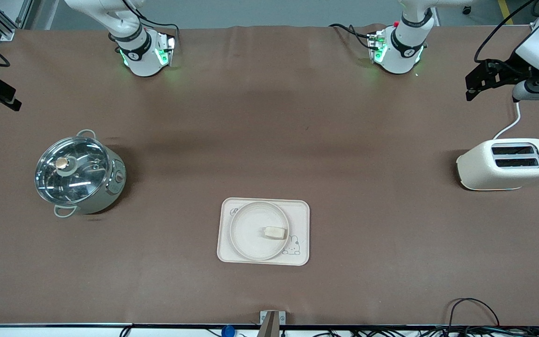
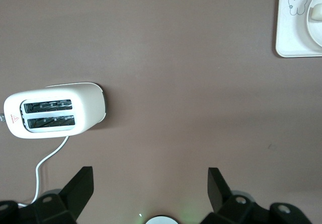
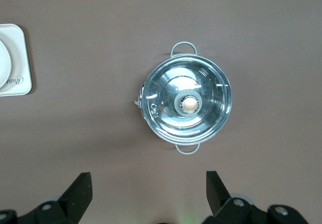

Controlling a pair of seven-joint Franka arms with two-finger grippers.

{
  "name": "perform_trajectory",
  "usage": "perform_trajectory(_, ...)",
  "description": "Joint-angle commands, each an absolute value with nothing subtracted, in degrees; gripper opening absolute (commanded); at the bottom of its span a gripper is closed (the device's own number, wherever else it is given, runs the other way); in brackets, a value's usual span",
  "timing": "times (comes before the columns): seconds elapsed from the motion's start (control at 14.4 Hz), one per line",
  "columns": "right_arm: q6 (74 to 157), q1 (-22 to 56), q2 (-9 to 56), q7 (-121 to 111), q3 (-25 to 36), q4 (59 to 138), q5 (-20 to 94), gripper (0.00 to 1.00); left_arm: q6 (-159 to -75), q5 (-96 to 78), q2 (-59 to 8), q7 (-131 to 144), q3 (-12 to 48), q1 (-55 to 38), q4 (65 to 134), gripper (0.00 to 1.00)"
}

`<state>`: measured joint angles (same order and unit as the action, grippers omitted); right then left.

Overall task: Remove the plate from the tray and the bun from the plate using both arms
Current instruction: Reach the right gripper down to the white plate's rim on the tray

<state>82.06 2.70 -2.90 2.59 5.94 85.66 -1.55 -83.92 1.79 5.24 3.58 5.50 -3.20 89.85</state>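
The round cream plate (image 1: 251,234) lies on the rectangular rabbit tray (image 1: 300,210) in the middle of the table, near the front camera. The small pale bun (image 1: 276,231) rests on the plate, toward the left arm's end. My left gripper (image 1: 471,86) is open and empty, raised over the table edge by the toaster. My right gripper (image 1: 3,96) is open and empty, raised at the right arm's end of the table, farther from the front camera than the pot. In the left wrist view (image 2: 151,183) and the right wrist view (image 3: 149,186), the gripper fingers are spread wide over bare cloth.
A cream toaster (image 1: 508,164) with a white cord stands at the left arm's end; it also shows in the left wrist view (image 2: 54,110). A steel pot with a glass lid (image 1: 78,172) stands at the right arm's end; it also shows in the right wrist view (image 3: 187,100). Brown cloth covers the table.
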Motion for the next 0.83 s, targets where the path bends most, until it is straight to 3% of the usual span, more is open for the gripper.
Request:
perform_trajectory(0.0,82.53,2.55,-3.87,1.93,5.62,86.75,-2.29,1.00,-82.70,1.32,4.92,2.72,5.71,-3.08,88.59,1.00)
perform_trajectory(0.35,86.03,4.12,-1.77,2.28,5.62,87.53,2.08,1.00,-82.71,2.11,2.82,3.16,5.71,-3.25,86.31,1.00)
perform_trajectory(0.76,101.83,13.17,14.65,10.54,5.62,87.54,12.20,1.00,-82.88,1.67,2.72,4.04,5.71,-3.34,86.84,1.00)
